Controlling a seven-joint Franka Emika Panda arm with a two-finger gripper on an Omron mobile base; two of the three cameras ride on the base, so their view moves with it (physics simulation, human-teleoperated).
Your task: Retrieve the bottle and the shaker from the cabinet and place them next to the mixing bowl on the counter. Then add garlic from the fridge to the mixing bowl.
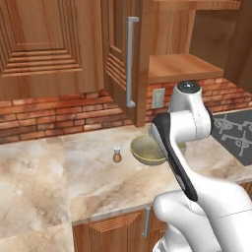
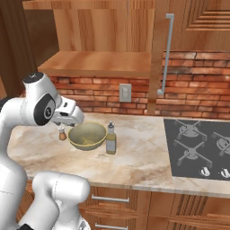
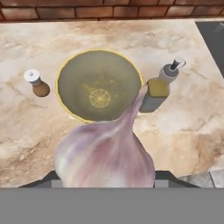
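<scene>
Marble counter (image 3: 183, 144) at frame centre already has bottle (image 3: 158, 92) and shaker (image 3: 36, 83) flanking the mixing bowl (image 3: 99, 85), and our gripper (image 3: 105, 181) pinches the garlic (image 3: 105, 156) above it, drop remaining.

Red brick wall (image 2: 197, 96) behind, running the full width. White socket plate (image 2: 125, 93) set in the bricks, below the shelf. Dark hob (image 2: 200, 149) sunk flush at right, grey pan supports (image 2: 191, 150) on top, small knobs (image 2: 206, 171) near front edge. Wooden drawers (image 2: 134, 209) below, silver bar handles (image 2: 110, 199).
</scene>
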